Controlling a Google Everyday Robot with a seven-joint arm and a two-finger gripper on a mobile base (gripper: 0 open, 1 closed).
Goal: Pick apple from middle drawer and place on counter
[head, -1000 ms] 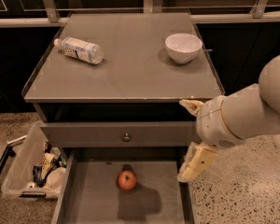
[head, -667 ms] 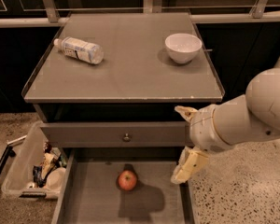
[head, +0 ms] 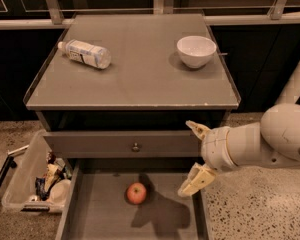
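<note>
A small red apple [head: 136,193] lies on the bare grey floor of the pulled-out middle drawer [head: 105,219], near its back. My gripper [head: 195,156] hangs above the drawer's right side, to the right of the apple and higher than it. Its two pale fingers are spread wide apart, one up by the drawer front, one down over the drawer [head: 194,181]. It holds nothing. The grey counter [head: 135,69] is above, with the arm coming in from the right.
A plastic bottle [head: 85,53] lies on its side at the counter's back left. A white bowl [head: 196,50] stands at the back right. A closed drawer front with a round knob [head: 135,146] sits above the open drawer. A clear bin of clutter [head: 37,176] stands on the floor at left.
The arm and gripper have moved left and slightly down, closer to the open drawer and the apple. The apple has not moved.
</note>
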